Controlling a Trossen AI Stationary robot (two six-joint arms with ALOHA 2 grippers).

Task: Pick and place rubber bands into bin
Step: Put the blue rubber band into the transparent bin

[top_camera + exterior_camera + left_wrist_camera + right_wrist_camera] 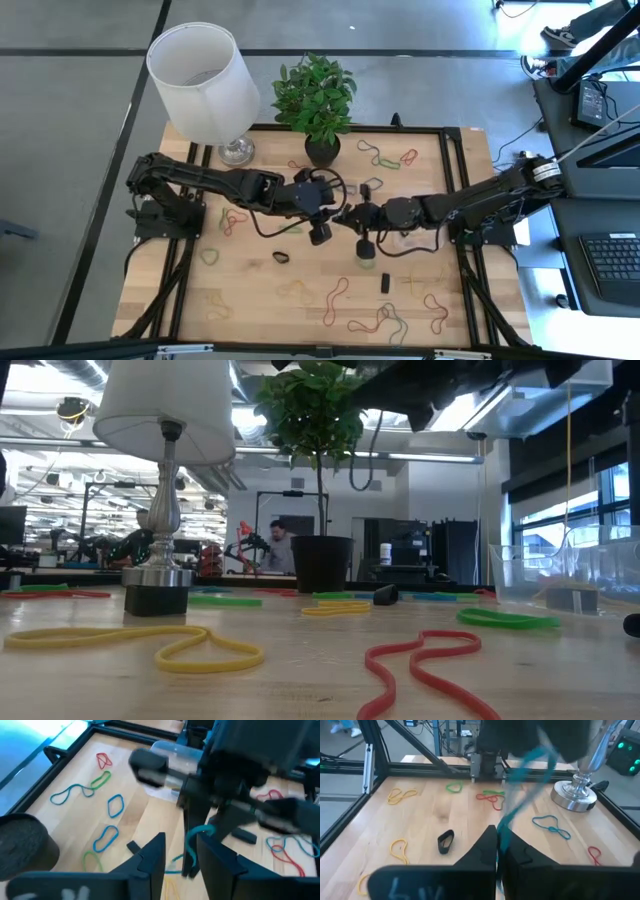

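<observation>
Above the table's middle, my left gripper (320,232) and right gripper (365,246) meet tip to tip. A teal rubber band (522,790) hangs between them. My right gripper (498,847) is shut on it. My left gripper (182,855) is open, and the band (193,840) hangs in the gap between its fingers. Many other rubber bands lie flat on the wood, such as a red one (420,660) and a yellow one (150,645). The clear bin (520,575) stands on the table at the right in the low view. My right gripper pinches one end of the teal band (503,831) between its two shut fingers, coming from the table's right and slanting a little down. The band hangs slack from the fingers by my left gripper, lifted clear of the table. My left gripper: whether its open fingers touch the band, I cannot tell.
A white lamp (205,70) and a potted plant (315,95) stand at the far edge. A small black block (385,282) and a black band (281,257) lie nearer the front. A black frame (455,170) borders the table.
</observation>
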